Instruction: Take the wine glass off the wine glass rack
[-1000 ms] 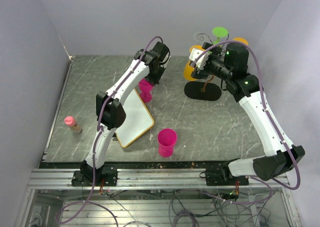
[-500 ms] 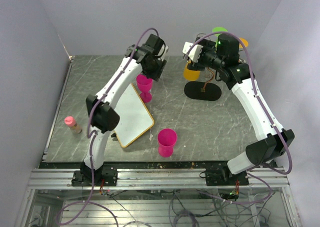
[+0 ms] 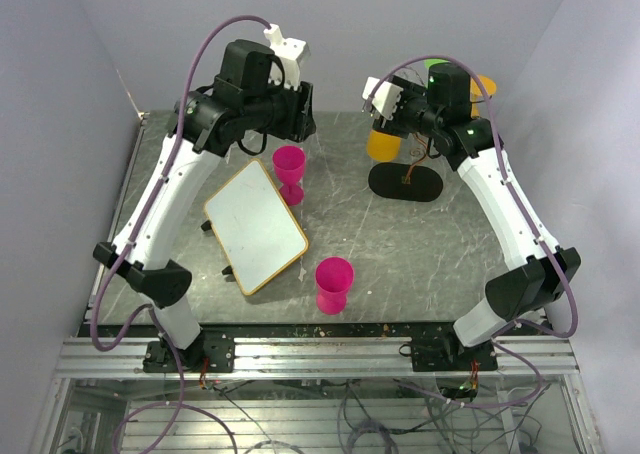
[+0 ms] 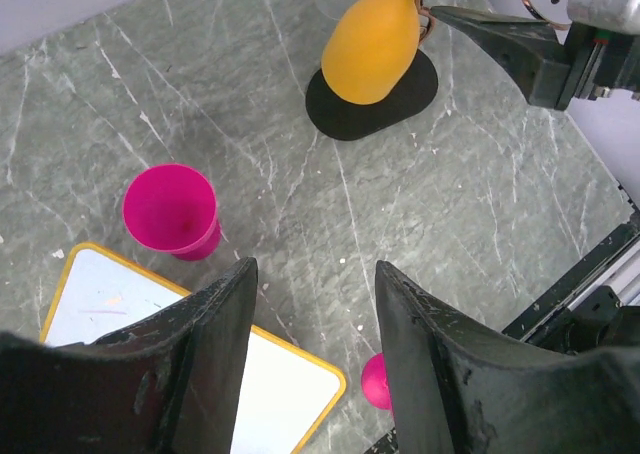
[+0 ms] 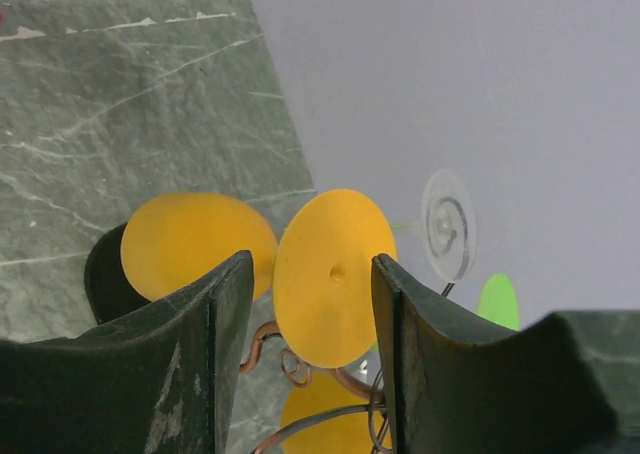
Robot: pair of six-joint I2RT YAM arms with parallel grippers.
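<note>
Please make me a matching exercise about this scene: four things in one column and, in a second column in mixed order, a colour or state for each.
Column one:
1. orange wine glass
2. whiteboard
3. rack base
4. left end effector

Column two:
A. black, oval
B. open, holds nothing
C. hangs bowl down
D. yellow frame

Pairs: 1-C, 2-D, 3-A, 4-B

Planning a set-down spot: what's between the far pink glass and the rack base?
Only bare tabletop lies between the pink glass and the rack base. The left wrist view shows it best, and the top view agrees.
</note>
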